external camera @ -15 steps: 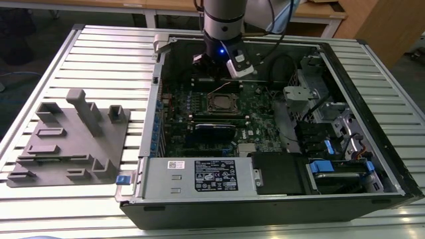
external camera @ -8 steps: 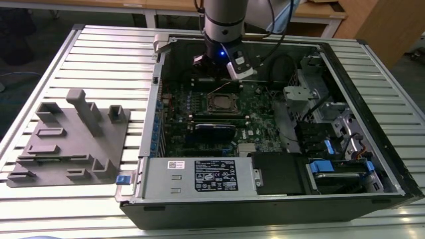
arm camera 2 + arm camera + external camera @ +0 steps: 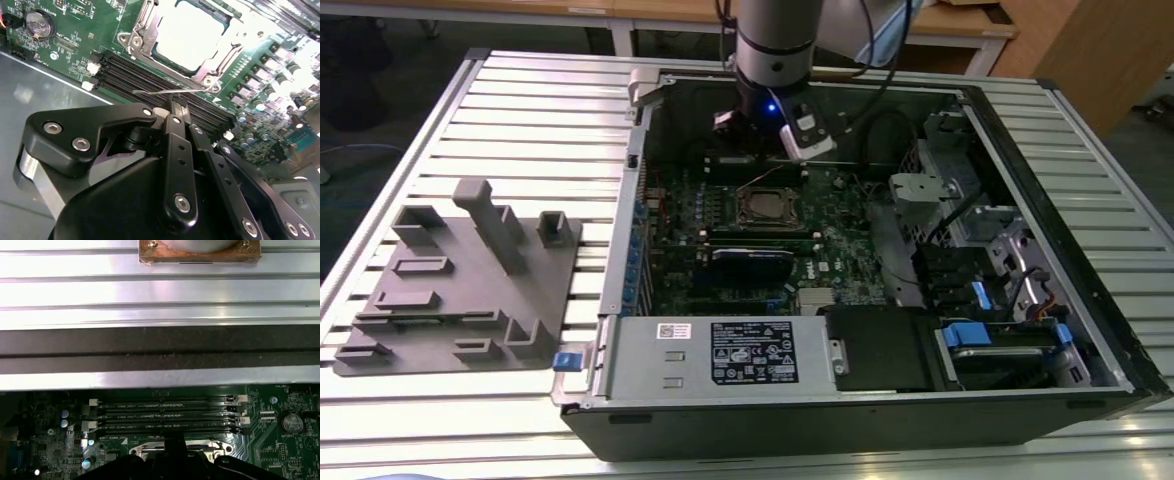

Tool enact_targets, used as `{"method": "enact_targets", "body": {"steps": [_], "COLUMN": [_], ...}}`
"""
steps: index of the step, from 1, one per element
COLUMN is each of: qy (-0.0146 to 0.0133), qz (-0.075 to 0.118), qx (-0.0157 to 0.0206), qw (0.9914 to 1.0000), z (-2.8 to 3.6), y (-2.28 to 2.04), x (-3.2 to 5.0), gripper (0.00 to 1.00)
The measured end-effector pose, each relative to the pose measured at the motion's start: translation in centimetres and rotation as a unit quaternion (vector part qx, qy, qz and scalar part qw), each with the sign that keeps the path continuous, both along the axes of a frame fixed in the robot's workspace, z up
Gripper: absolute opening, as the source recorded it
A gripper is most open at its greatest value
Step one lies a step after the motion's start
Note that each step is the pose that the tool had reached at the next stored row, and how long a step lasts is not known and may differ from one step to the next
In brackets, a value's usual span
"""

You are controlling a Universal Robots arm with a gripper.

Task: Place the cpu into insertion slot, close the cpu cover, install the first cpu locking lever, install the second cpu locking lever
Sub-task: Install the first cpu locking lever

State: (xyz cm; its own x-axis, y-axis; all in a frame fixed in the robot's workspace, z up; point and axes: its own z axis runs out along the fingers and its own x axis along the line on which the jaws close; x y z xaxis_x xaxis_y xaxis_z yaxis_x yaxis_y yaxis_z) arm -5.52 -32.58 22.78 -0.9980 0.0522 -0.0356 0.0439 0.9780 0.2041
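One gripper, fingers pressed together, meets a single thin locking lever beside the one cpu under its closed cpu cover, alongside four memory slots.

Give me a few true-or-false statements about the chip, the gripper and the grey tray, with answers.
1. The cpu sits in the insertion slot. True.
2. The grey tray lies inside the computer case. False: it lies on the table beside the case, on the exterior view's left.
3. The gripper is over the grey tray. False: it is at the memory slots by the socket.
4. A coin battery sits on the motherboard. True.
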Motion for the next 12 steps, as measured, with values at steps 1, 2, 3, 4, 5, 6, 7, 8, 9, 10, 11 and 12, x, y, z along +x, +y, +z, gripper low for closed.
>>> {"method": "enact_targets", "body": {"steps": [1, 2, 3, 4, 5, 6, 7, 8, 9, 10, 11, 12], "qy": [0.0, 0.0, 0.0, 0.0001, 0.0001, 0.0001, 0.0, 0.0, 0.0, 0.0, 0.0, 0.0], "qz": [0.0, 0.0, 0.0, 0.0, 0.0, 0.0, 0.0, 0.0, 0.0, 0.0, 0.0, 0.0], "qx": [0.0001, 0.0001, 0.0, 0.0, 0.0, 0.0, 0.0, 0.0, 0.0, -0.0001, -0.0004, -0.001], "qw": [1.0, 1.0, 1.0, 1.0, 1.0, 1.0, 1.0, 1.0, 1.0, 1.0, 1.0, 1.0], "z": [-0.11, -0.22, -0.34, -0.45, -0.54, -0.59, -0.62, -0.64, -0.65, -0.69, -0.72, -0.76], "y": [0.05, 0.09, 0.13, 0.16, 0.2, 0.23, 0.26, 0.28, 0.3, 0.32, 0.33, 0.34], "x": [0.06, 0.14, 0.24, 0.33, 0.4, 0.46, 0.49, 0.51, 0.54, 0.6, 0.66, 0.71], "gripper": [0.11, 0.11, 0.11, 0.11, 0.11, 0.11, 0.11, 0.11, 0.11, 0.11, 0.11, 0.11]}}
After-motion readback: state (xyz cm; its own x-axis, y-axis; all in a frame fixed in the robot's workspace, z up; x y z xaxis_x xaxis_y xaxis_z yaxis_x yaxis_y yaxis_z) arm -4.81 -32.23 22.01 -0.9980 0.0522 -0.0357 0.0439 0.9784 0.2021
